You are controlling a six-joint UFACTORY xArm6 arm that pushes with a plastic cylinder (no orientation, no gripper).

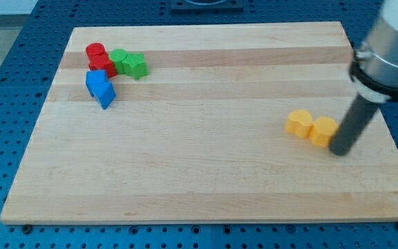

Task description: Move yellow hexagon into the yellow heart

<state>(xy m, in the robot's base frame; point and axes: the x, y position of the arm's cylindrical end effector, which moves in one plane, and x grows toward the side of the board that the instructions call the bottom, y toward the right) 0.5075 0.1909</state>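
Yellow hexagon point(323, 130) sits at the view's right on the wooden board point(206, 187), its left side touching or all but touching the yellow heart point(299, 122); our tip point(340, 151) is pressed against the hexagon's lower right edge. We carry no gripper, only the rod, so nothing is grasped or clenched. We judge the push nearly complete, with at most a last nudge leftward remaining; the red blocks point(99, 58), green blocks point(129, 63) and blue block point(101, 88) cluster well apart at the view's upper left.
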